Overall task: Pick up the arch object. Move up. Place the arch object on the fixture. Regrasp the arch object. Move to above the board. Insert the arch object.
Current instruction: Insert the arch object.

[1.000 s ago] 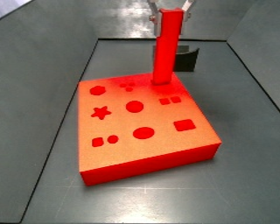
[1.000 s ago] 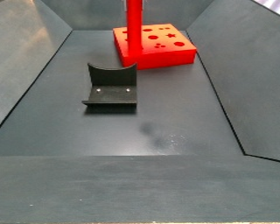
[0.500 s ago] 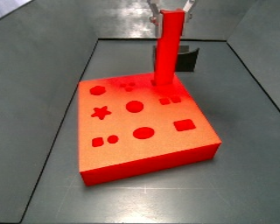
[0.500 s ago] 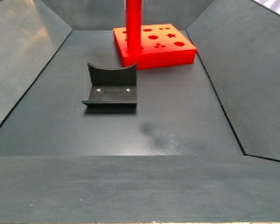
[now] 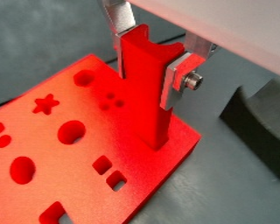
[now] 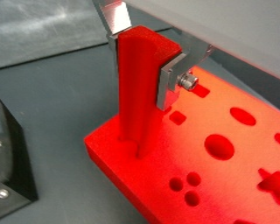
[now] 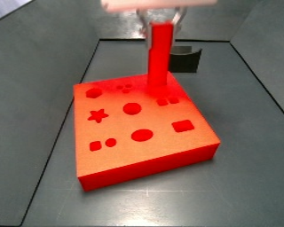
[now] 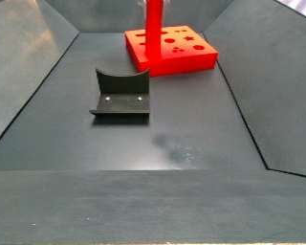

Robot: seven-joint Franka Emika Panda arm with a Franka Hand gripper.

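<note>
The pincer (image 5: 150,54) is clamping the arch object (image 5: 145,96) near its top, its 2 silver fingers (image 5: 178,77) pressing on opposite sides of the bar. The arch object is standing upright with its lower end meeting the board (image 5: 60,166) near an edge; in a side view it is rising from the board's (image 7: 138,133) far part, upper middle of the frame. In a side view the fixture (image 8: 120,96) is sitting on the dark worktop (image 8: 182,144) at left centre, close to the board (image 8: 175,50) at the top.

Gripper (image 5: 149,54) holds arch object (image 5: 143,92) upright on board (image 5: 60,166).
</note>
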